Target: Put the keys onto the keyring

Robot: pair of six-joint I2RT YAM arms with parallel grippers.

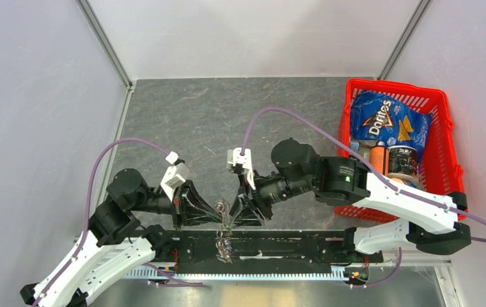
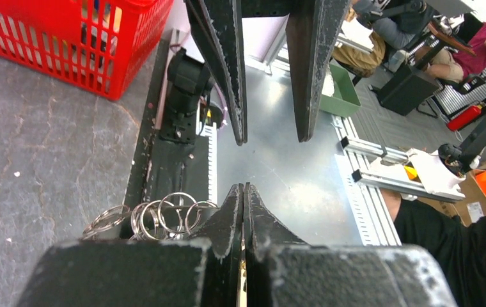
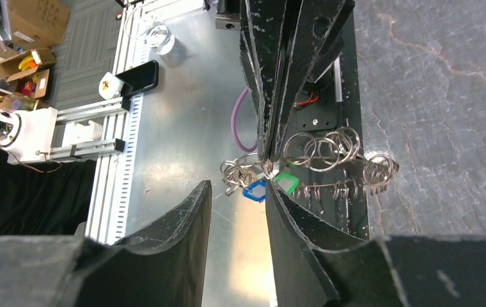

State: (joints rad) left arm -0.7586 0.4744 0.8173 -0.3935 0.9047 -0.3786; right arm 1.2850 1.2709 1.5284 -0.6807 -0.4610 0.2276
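Currently: left gripper [image 3: 270,153] clenched on the keyring [image 3: 323,150]; right gripper [image 3: 237,211] released.
The keys [image 3: 286,182] hang at near centre, between both grippers. Light, floppy, probably slippery and free-swinging; take hold at the plastic heads.

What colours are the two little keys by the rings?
A green key and a blue key, clearest in the right wrist view.

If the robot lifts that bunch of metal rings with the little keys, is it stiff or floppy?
Probably floppy: the bunch of rings is many linked loops trailing from where the left gripper seems to pinch it. The green key and blue key dangle, so it likely swings. Thin shiny wire may slip.
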